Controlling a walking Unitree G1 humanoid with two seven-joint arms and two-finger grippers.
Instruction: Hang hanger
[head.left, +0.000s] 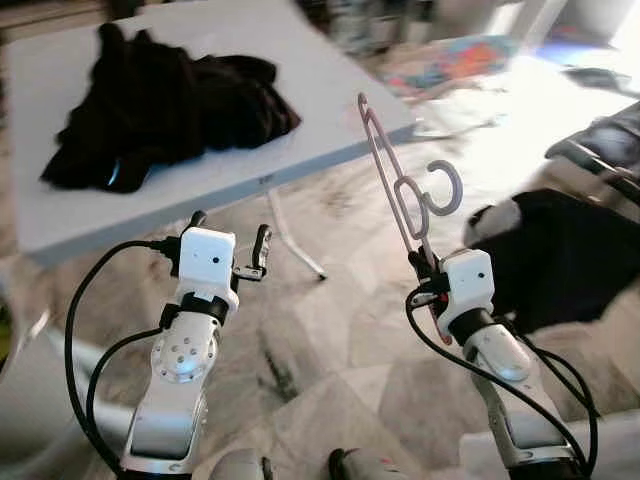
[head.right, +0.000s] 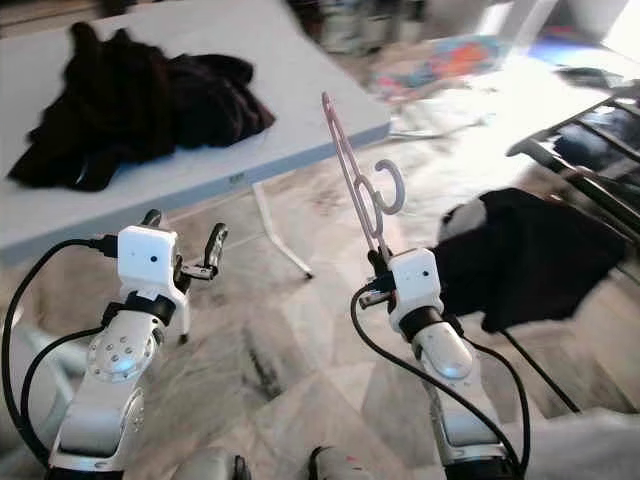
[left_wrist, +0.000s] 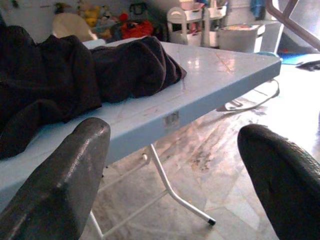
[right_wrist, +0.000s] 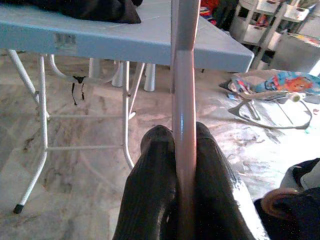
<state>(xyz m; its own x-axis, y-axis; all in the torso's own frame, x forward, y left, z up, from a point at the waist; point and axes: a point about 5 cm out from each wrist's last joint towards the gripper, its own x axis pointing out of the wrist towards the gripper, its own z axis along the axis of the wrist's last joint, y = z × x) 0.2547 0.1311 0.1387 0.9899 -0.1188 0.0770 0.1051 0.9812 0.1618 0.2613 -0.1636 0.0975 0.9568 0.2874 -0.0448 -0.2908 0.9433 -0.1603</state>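
The right gripper (head.left: 428, 262) is clamped on the pink hanger (head.left: 392, 180), whose long axis rises straight up from its fingertips, hook (head.left: 446, 188) curling off to the side. The left gripper (head.left: 230, 245) is spread open, empty, well apart from it.

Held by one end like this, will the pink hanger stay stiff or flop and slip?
Probably stiff: the hanger stands up straight from the right pincer without sagging. Likely light, being thin. It might pivot or slip, since the fingers pinch only a narrow smooth bar near one end.
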